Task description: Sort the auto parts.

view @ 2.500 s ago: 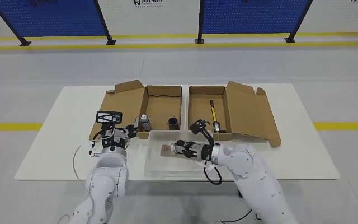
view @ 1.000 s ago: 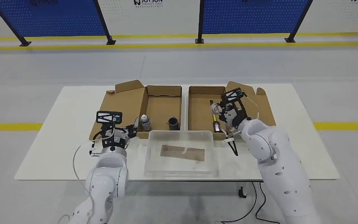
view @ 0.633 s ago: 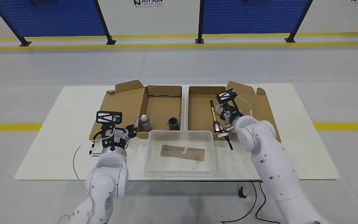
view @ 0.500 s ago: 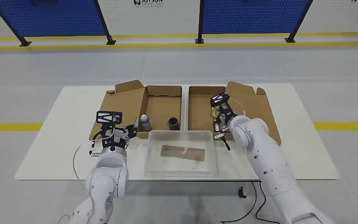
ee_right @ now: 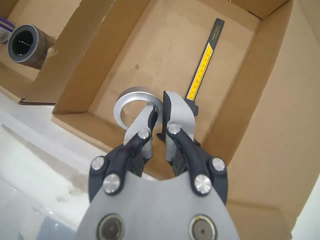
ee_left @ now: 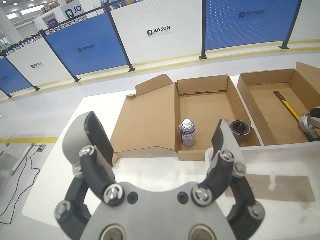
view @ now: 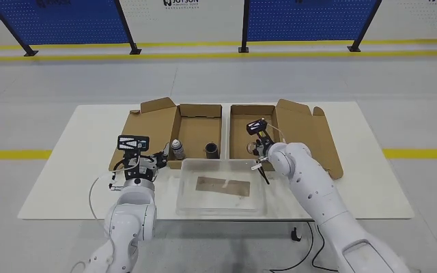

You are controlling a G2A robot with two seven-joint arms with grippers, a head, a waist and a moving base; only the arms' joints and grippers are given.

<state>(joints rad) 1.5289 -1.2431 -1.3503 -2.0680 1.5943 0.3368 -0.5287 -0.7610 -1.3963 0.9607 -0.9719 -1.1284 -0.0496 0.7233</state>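
A silver metal ring is pinched by the right gripper over the near end of the right cardboard box, beside a yellow-and-black caliper. Only its release appears left. The left gripper is spread wide, unladen.

Smooth satin-finish metal ring, matt brown cardboard box

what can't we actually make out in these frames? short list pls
- Jaw end of the caliper: right wrist view, hidden behind the right gripper.
- Most of the spray can: right wrist view, cut off by the picture edge.
- Grip on the ring: top view, too small, under the wrist.
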